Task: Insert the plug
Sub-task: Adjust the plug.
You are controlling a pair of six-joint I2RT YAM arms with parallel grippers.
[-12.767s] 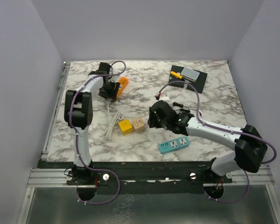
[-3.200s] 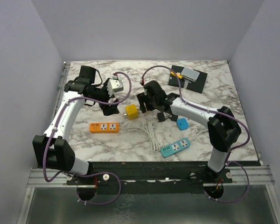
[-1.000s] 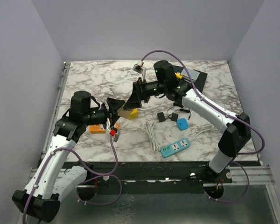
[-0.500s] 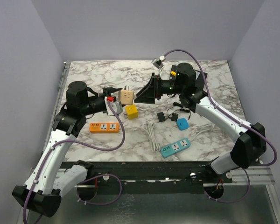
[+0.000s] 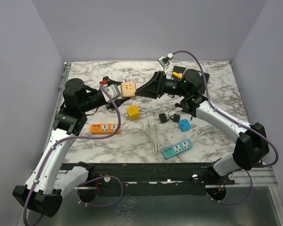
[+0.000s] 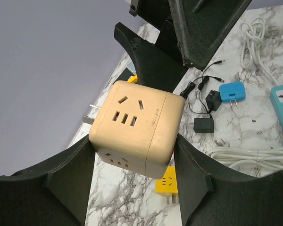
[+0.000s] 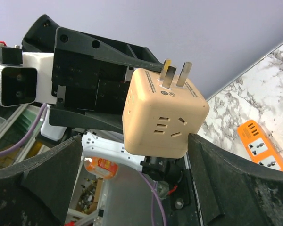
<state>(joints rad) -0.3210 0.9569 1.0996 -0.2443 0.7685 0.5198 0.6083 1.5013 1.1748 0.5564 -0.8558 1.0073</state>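
The plug is a beige cube adapter (image 5: pixel 128 89) with metal prongs on one face and socket holes on the others. It hangs in the air above the back middle of the table. My left gripper (image 5: pixel 119 90) is shut on it, one finger (image 6: pixel 70 165) on each side of the cube (image 6: pixel 137 127). My right gripper (image 5: pixel 144 89) faces it from the right and stands open. In the right wrist view the cube (image 7: pixel 162 115) sits between the wide-spread fingers (image 7: pixel 212 165), prongs pointing up, close to the right finger. An orange power strip (image 5: pixel 105 128) lies under the left arm.
A yellow cube adapter (image 5: pixel 133 112) lies below the held cube. A white coiled cable (image 5: pixel 153 136), a blue power strip (image 5: pixel 176 148), a small blue adapter (image 5: pixel 184 124) and black adapters (image 5: pixel 164 117) lie front right. A black mat (image 5: pixel 200 80) sits back right.
The right gripper has carried the beige cube up and toward the back of the table. The left gripper has taken it over in the air, and the right gripper has opened to let it go.
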